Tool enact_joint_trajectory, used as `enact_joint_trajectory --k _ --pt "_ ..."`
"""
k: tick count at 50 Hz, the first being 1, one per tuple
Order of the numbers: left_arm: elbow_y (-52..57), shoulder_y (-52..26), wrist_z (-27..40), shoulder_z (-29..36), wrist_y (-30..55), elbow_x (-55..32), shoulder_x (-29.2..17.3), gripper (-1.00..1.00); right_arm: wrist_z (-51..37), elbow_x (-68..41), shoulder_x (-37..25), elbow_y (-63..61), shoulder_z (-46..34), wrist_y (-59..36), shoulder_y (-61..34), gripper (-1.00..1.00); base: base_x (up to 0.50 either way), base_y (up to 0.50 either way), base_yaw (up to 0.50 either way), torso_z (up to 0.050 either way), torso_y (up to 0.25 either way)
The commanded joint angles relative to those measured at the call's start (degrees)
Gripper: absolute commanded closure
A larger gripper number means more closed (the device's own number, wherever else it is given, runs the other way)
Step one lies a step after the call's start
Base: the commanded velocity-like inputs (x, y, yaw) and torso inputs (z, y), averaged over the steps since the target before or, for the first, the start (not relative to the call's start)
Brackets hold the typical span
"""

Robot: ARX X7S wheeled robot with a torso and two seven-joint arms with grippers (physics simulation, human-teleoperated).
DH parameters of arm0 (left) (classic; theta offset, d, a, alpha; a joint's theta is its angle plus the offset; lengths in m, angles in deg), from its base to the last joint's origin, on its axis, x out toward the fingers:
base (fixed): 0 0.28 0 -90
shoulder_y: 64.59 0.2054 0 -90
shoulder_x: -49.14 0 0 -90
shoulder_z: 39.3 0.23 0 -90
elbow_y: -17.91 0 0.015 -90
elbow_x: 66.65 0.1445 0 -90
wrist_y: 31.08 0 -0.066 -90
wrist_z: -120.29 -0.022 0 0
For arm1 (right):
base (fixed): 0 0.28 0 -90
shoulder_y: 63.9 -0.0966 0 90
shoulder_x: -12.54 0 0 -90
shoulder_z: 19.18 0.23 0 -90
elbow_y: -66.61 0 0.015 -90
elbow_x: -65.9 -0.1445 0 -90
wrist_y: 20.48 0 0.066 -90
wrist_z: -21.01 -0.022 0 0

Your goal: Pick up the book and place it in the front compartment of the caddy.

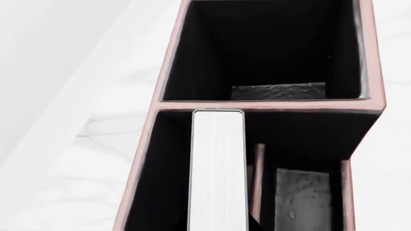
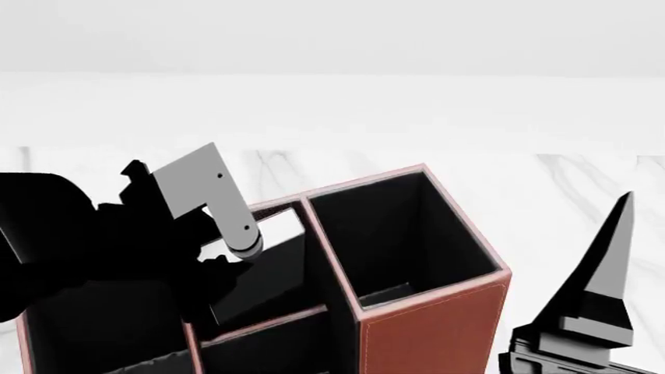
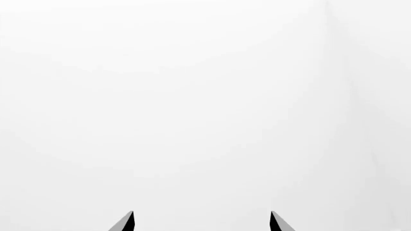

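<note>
Over the caddy: the left gripper point(image 2: 213, 269) is seen in the head view above the organiser's left side, its dark body hiding the fingertips.
Left gripper state: the fingers are on either side of the book; in the left wrist view their dark tips show at the bottom edge, and in the head view they are masked by the arm.
Book: the book point(image 1: 218, 168) is seen edge-on in the left wrist view, white page edges facing the camera, standing inside a black-lined compartment of the caddy point(image 2: 431, 331), its top end close against the dividing wall.
Book in the head view: a pale edge and a black face are seen below the left gripper, between the caddy's walls.
Contact: whether the book is gripped cannot be told.
Right gripper: the right gripper point(image 3: 201, 222) is shown with its two pointed tips well apart, nothing between them; in the head view it is raised just beside the caddy's right corner.
Caddy: reddish-brown outside with pale stitching, several black pockets, the large right-hand pocket holding nothing visible.
Surface: a white marbled table point(image 2: 582, 179) with grey veins.
Room: a plain white backdrop is seen behind.
</note>
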Motion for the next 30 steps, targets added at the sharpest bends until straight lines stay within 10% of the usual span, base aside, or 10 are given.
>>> enact_joint_trajectory --k 1,30 --pt "-2.8 1.38 0.2 -0.45 -2.76 2.61 0.96 1.0 0.14 0.22 0.35 0.42 -0.87 -0.32 -0.6 -1.0 0.0 0.0 0.0 0.0 0.0" --pt "-10.06 5.28 -2.69 1.66 -10.32 7.21 3.46 1.0 0.51 0.53 0.53 1.4 -1.0 0.27 -0.13 -1.0 0.0 0.0 0.0 0.0 0.001"
